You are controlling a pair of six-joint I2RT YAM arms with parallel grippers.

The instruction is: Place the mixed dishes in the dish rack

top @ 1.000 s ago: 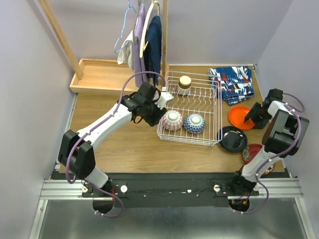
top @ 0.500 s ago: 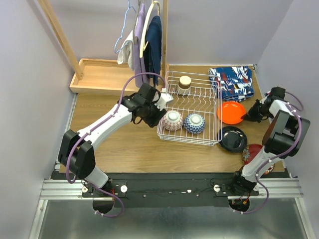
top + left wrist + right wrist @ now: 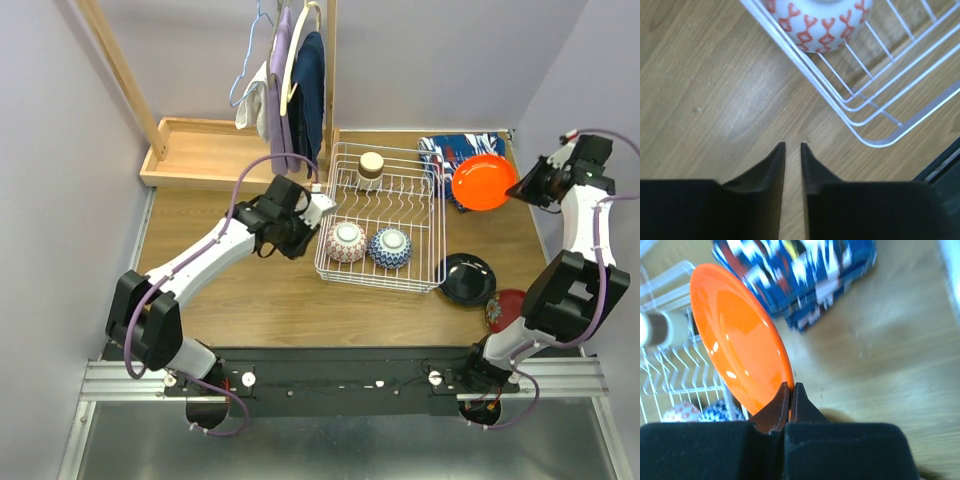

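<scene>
My right gripper point(image 3: 518, 186) point(image 3: 791, 386) is shut on the rim of the orange plate point(image 3: 483, 182) point(image 3: 740, 340), held tilted in the air over the table's far right, beside the dish rack point(image 3: 380, 282) point(image 3: 880, 142). Inside the rack are the red-white bowl point(image 3: 346, 241) point(image 3: 815, 20), the blue-patterned bowl point(image 3: 390, 246) point(image 3: 720, 410) and the tan cup point(image 3: 371, 165) point(image 3: 660, 327). The black plate point(image 3: 467, 278) and dark red plate point(image 3: 505, 308) lie on the table to the rack's right. My left gripper point(image 3: 303, 234) point(image 3: 793, 145) hovers just left of the rack, narrowly open with nothing between its fingers.
A blue-red patterned cloth point(image 3: 455, 150) point(image 3: 800, 275) lies at the far right, partly under the raised plate. A shallow wooden tray point(image 3: 200, 155) sits at the far left. Clothes on hangers point(image 3: 290, 70) hang from a wooden frame behind the rack.
My right gripper closed on the orange plate's rim and lifted it off the table, up and toward the back. My left gripper narrowed and drew slightly left of the rack.
</scene>
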